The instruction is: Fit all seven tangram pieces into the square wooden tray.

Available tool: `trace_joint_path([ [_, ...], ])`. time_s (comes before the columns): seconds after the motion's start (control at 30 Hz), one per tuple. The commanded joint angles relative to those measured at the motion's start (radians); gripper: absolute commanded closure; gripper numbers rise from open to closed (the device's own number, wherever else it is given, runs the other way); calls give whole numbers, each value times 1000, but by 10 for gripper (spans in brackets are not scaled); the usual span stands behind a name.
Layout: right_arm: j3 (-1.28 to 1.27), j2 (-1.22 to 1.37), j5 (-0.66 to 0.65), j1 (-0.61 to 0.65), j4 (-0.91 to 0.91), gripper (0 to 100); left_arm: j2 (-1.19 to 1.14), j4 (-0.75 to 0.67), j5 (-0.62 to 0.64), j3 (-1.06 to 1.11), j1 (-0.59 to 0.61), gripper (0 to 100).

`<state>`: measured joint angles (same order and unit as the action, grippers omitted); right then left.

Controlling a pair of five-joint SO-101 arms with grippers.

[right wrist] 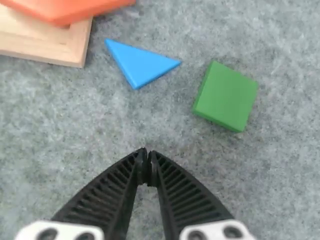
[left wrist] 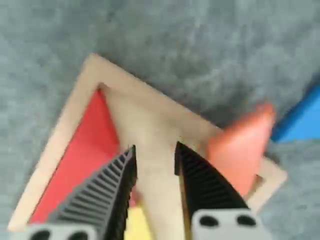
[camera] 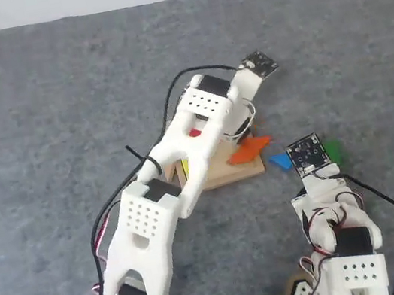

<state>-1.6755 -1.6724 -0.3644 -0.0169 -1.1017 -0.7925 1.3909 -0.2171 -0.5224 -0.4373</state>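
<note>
While the left tool (left wrist: 155, 150) hangs over the bare floor of the square wooden tray (left wrist: 150, 92) with its jaws parted and nothing between them, the relation that probably governs the next move is that of the orange tangram piece (left wrist: 235, 150) to this tool. The piece lies just beside one jaw, on the side away from the red triangular piece (left wrist: 85, 160), and appears to ride up on the tray's rim rather than lie flat in the recess. The red triangular piece sits flat against an inner wall, with a yellow piece (left wrist: 137, 225) next to it beneath the jaws. The left arm (camera: 182, 150) is therefore the nearer to the orange piece. The right tool (right wrist: 145, 152) is closed on nothing above the grey felt-like table (right wrist: 60, 140). Ahead of its tips, outside the tray, lie the blue triangular piece (right wrist: 140, 65) and the green square piece (right wrist: 226, 96), apart from each other, with the blue one between the tray's corner and the green one. The right arm (camera: 344, 244) is thus the nearer to both. In the high view the left arm covers the tray's interior, which the left wrist view lays open. The right wrist view adds that the orange piece overhangs the tray's outer edge.
</note>
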Motion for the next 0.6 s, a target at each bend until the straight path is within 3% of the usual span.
trace_joint_path([
  [0.0, -15, -12, -9, 2, -2, 991, 46, 87, 28, -130, 20, 901],
  [0.27, -15, -12, -9, 2, -2, 991, 46, 249, 40, -325, -17, 934],
  [0.57, -15, -12, -9, 2, -2, 991, 41, 361, 43, -328, -181, 935],
])
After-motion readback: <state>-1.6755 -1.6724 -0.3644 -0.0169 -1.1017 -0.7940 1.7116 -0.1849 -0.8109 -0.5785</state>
